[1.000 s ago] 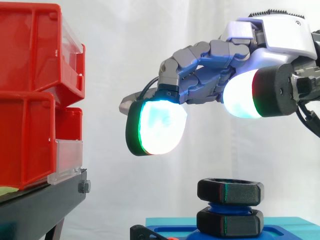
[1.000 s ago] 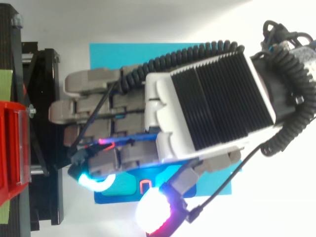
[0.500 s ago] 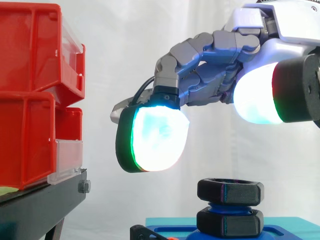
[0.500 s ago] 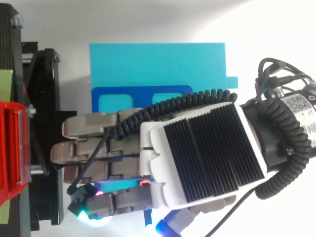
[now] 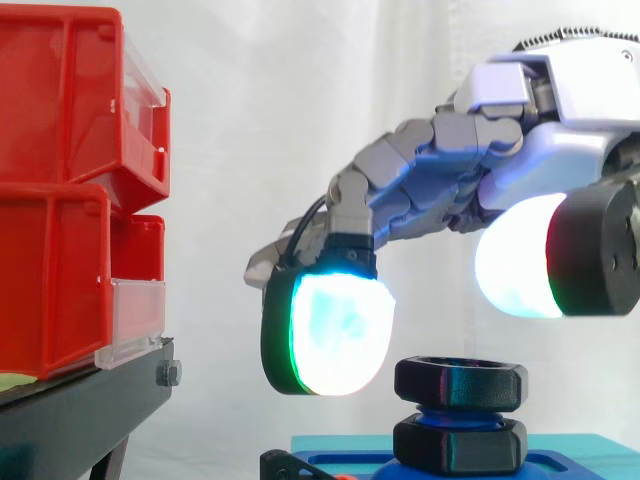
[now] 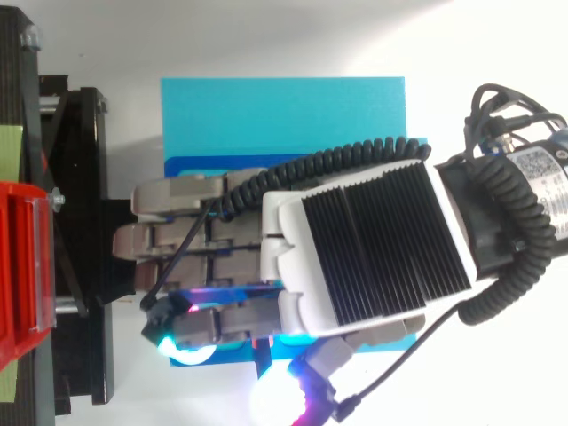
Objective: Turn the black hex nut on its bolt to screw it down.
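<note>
A black hex nut (image 5: 460,383) sits high on a blue bolt (image 5: 452,416), with a second black nut (image 5: 460,446) below it at the cyan base (image 5: 590,447). My hand (image 5: 450,185) hovers over the bolt, open, its fingers loosely bent and holding nothing. One glowing fingertip (image 5: 335,335) hangs just left of the upper nut, at about its height. The thumb's pad (image 5: 520,258) floats above and right of the nut, apart from it. In the top view my hand (image 6: 364,248) covers the bolt above the cyan base plate (image 6: 284,115).
Stacked red bins (image 5: 70,180) stand on a black stand (image 5: 90,410) at the left, close to the fingertips. In the top view the stand (image 6: 80,222) and a red bin (image 6: 22,266) run along the left edge. A white curtain hangs behind.
My hand has come down and drawn right. The leading fingertip dropped from above the nut to beside its left face. The nuts have not moved.
</note>
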You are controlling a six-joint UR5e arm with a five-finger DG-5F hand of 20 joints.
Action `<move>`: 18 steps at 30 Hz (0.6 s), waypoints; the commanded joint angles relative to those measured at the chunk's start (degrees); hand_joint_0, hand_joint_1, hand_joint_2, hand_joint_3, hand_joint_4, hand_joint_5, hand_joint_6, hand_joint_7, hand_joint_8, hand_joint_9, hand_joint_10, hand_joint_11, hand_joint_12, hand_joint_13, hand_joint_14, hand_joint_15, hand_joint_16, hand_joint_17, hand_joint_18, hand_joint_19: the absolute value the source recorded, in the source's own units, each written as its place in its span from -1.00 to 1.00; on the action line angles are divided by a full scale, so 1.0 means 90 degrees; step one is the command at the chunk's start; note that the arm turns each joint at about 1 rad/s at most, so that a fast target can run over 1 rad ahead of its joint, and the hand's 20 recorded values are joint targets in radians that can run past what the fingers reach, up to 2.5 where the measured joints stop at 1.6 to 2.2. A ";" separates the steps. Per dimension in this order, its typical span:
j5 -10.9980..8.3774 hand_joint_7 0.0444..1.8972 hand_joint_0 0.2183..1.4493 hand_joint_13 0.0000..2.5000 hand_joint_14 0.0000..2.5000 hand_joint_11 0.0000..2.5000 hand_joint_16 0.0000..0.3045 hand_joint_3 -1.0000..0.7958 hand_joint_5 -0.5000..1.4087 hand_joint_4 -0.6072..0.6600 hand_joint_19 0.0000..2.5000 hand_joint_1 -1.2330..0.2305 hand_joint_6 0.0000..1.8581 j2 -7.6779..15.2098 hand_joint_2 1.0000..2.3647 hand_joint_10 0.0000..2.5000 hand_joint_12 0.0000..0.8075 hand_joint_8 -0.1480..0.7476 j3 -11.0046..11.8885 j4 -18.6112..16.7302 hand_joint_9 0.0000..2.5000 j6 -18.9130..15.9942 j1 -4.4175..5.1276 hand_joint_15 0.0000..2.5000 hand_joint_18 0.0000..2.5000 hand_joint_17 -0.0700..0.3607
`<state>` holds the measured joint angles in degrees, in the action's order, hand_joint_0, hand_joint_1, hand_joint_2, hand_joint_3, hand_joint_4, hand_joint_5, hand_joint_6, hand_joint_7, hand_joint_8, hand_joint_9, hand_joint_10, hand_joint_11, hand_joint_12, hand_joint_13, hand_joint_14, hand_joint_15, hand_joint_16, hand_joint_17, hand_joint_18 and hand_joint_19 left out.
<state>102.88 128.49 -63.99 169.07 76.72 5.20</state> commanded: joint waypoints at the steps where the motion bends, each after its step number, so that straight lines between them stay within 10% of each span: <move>1: 0.0024 -0.26 -0.51 -0.72 -1.00 -0.77 -0.88 -0.44 -0.71 0.37 -0.94 0.10 -0.26 0.0001 -1.00 -1.00 -0.57 -0.09 -0.0038 0.0013 -0.64 0.0079 -0.0080 -1.00 -0.91 -0.48; 18: 0.0249 -0.31 -0.51 -0.70 -1.00 -0.75 -0.88 -0.44 -0.72 0.37 -0.94 0.25 -0.22 0.0001 -1.00 -0.99 -0.57 -0.07 -0.0038 0.0072 -0.62 0.0177 -0.0304 -1.00 -0.90 -0.49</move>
<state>105.02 128.49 -64.33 169.68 78.23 2.70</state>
